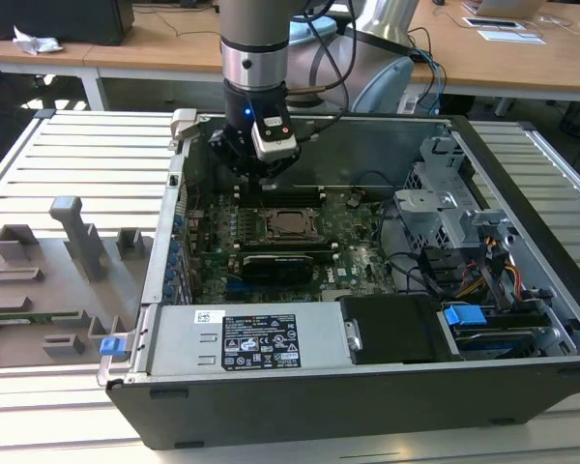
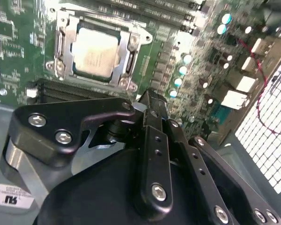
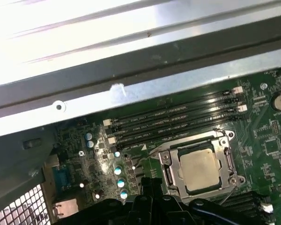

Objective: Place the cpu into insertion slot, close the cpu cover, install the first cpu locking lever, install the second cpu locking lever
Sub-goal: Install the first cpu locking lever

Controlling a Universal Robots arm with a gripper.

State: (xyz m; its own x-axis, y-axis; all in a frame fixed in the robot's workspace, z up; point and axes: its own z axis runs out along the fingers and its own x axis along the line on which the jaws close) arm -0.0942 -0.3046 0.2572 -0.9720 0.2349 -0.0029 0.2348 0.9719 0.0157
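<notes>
Currently our gripper (image 1: pixel 262 177), pinched shut on nothing, hovers at the cpu's (image 1: pixel 292 224) 11 o'clock in the exterior view; a skewed push could scrape the cover (image 2: pixel 64 44).

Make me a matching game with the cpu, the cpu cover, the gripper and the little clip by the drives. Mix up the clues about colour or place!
Things:
1. cpu
2. cpu cover
3. gripper
4. drive clip

Clues:
A. blue, at the exterior view's right
B. black, hanging close beside the metal frame
C. silvery frame lying flat around the chip
D. pale square seen through the frame's window

Right pairs: 1-D, 2-C, 3-B, 4-A.
</notes>
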